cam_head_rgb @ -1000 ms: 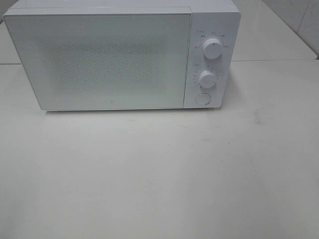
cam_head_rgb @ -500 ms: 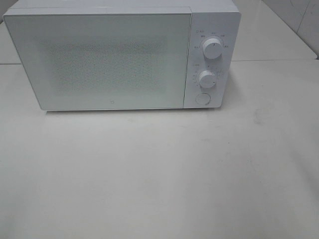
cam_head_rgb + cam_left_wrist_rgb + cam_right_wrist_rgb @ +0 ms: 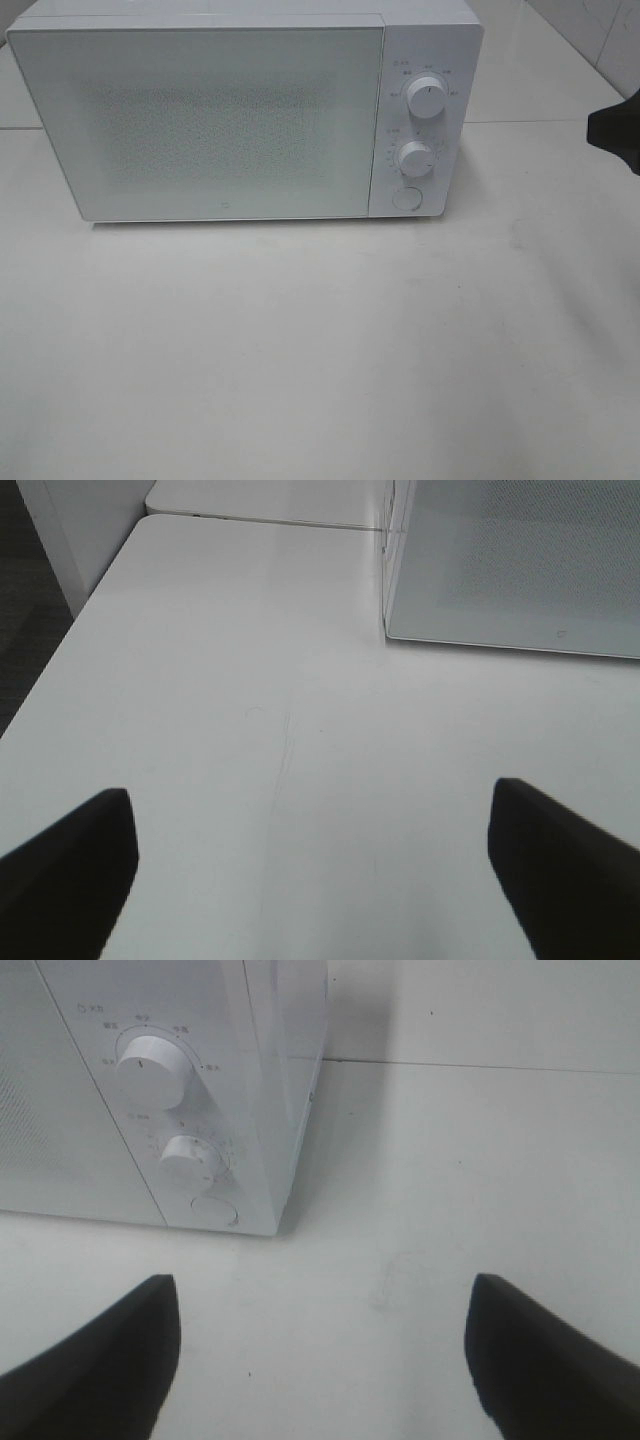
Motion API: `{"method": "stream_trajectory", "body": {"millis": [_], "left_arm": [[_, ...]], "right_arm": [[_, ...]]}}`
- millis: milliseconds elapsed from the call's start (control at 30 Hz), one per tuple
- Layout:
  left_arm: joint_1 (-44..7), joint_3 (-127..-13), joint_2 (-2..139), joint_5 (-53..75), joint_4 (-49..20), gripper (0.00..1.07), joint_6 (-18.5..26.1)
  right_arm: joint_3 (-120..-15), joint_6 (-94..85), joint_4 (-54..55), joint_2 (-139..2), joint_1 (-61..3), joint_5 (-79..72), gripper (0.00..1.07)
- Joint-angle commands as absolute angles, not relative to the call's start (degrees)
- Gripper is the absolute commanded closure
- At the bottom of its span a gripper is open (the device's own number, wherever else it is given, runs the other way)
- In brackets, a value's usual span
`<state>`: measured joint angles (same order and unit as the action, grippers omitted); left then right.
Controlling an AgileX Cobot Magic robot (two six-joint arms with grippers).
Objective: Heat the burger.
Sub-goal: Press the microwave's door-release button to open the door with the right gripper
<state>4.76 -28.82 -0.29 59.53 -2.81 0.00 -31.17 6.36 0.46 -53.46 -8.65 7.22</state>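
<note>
Right gripper (image 3: pixel 322 1295), jaws spread and empty, has just entered the high view beside the microwave (image 3: pixel 245 110); left gripper (image 3: pixel 310 792) is likewise spread. Door (image 3: pixel 190 130) is closed; burger appears in no view, so door access likely comes first.

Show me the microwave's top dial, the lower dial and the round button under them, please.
top dial (image 3: pixel 427 101): exterior high view, centre of its face.
lower dial (image 3: pixel 414 159): exterior high view, centre of the knob.
round button (image 3: pixel 406 198): exterior high view, middle of the button.
</note>
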Motion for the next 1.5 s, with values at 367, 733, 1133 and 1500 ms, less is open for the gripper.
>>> {"method": "stream_trajectory", "body": {"millis": [367, 733, 1133, 1500], "left_arm": [[4.53, -28.59, -1.38, 59.42, -2.98, 0.2, 0.0], [4.53, -28.59, -1.38, 59.42, -2.98, 0.2, 0.0], [4.53, -28.59, -1.38, 59.42, -2.98, 0.2, 0.0], [4.53, -28.59, -1.38, 59.42, -2.98, 0.2, 0.0]], "right_arm": [[-20.63, 3.9, 0.46, -63.88, -8.37, -28.65, 0.32], [-14.55, -4.76, 9.22, -74.83, -8.42, -50.88, 0.32], [-14.09, -10.89, 24.81, -85.08, -22.0, -61.31, 0.32], [-17.93, -13.35, 39.76, -94.6, -36.33, -67.27, 0.32]]}}
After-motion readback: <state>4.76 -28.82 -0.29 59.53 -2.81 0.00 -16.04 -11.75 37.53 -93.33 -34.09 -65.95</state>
